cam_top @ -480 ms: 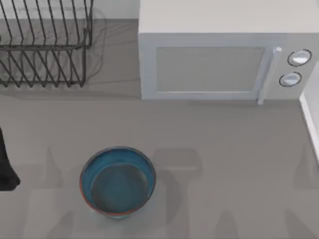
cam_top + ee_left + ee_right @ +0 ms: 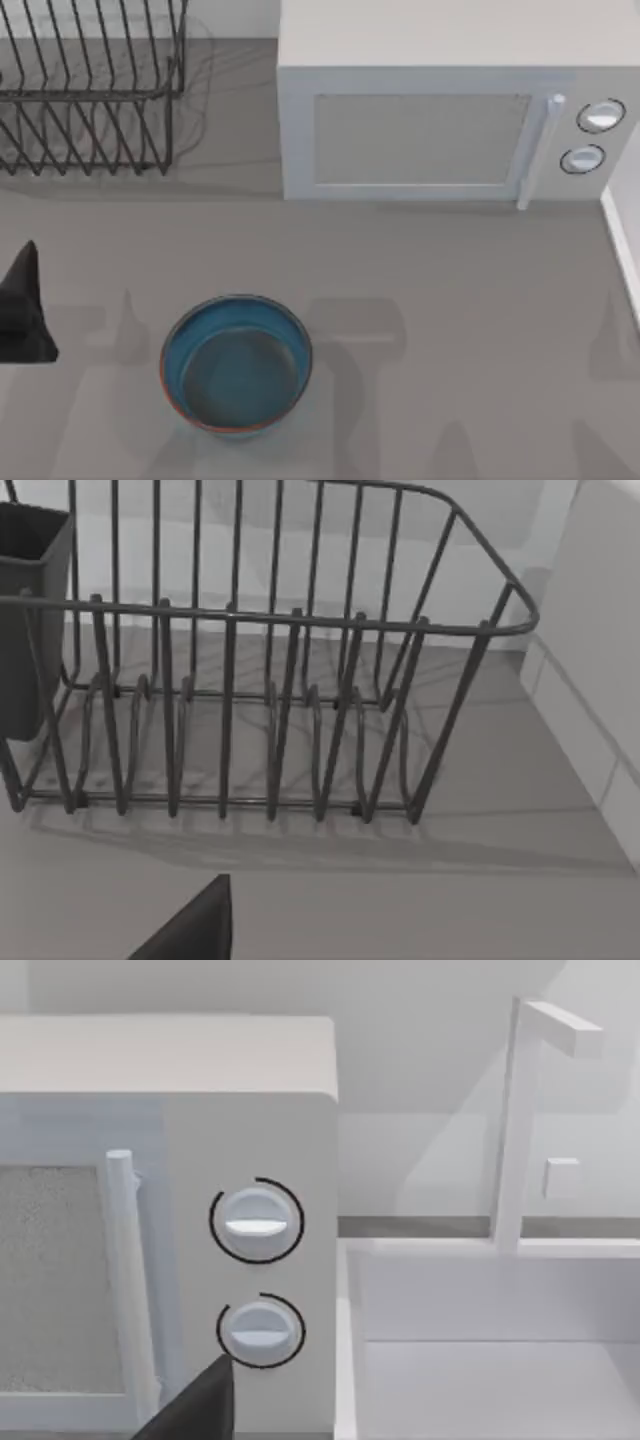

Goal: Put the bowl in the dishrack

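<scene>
Legible text, labels, brands, numbers, signs: none that I can read in any of my views.

- Microwave (image 2: 440, 120): door panel and casing plain, no brand mark that I can make out. Its two round knobs (image 2: 256, 1220) carry only a dark arc around each dial and a plain bar grip; no numerals or scale marks.
- Bowl (image 2: 237, 363): teal surface and orange-red rim, unprinted.
- Dishrack (image 2: 270, 710): bare dark wire, no tag. The dark holder at its end (image 2: 30, 610) is unmarked.
- Table (image 2: 450, 330): plain grey, no markings.
</scene>
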